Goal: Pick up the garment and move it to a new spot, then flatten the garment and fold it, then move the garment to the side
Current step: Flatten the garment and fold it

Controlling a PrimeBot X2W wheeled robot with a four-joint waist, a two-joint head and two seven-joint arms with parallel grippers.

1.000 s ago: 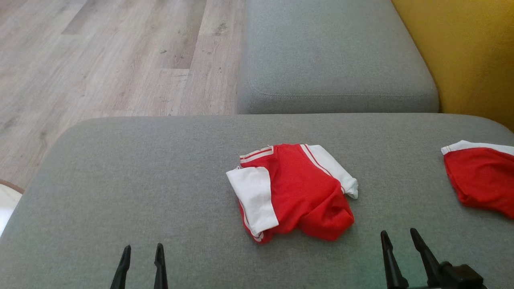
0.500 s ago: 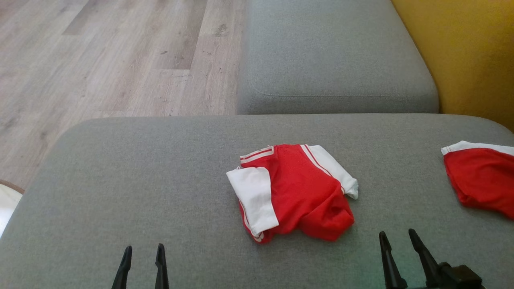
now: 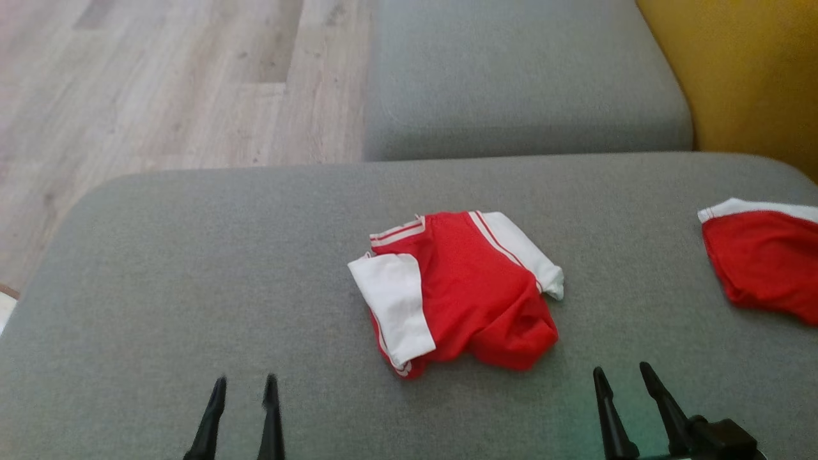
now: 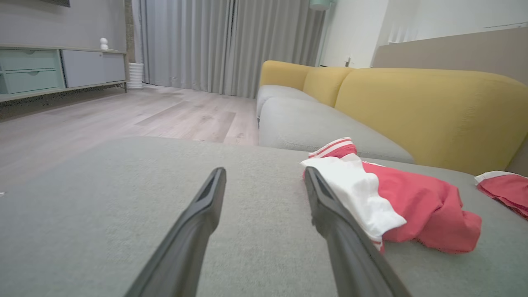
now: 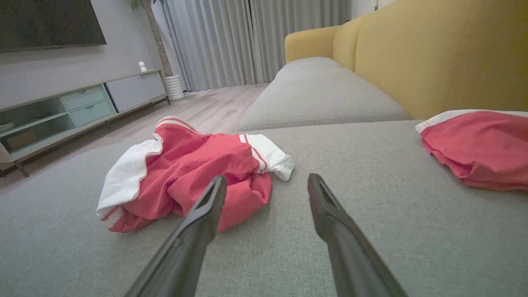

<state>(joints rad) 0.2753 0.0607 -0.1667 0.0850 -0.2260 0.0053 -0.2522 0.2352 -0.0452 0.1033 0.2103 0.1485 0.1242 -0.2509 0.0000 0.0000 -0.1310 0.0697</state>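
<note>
A: Head view?
B: Crumpled shirt [image 3: 457,291] lying mid-way across the cushion [image 3: 192,255], untouched; left claw [image 3: 246,378] and right claw [image 3: 621,367] spread wide, empty.
A: Wrist views?
B: Left: shirt near, ahead-right. Right: ahead-left. Seemingly nothing done; pending pickup, flattening, folding, shifting.

Crumpled red-and-white garment [image 3: 457,291] lies on grey cushion [image 3: 192,268], both claws apart.

From the head, we are looking down onto the cushion [image 3: 192,268]. Our low wrist cameras are both facing the garment [image 4: 412,206].
</note>
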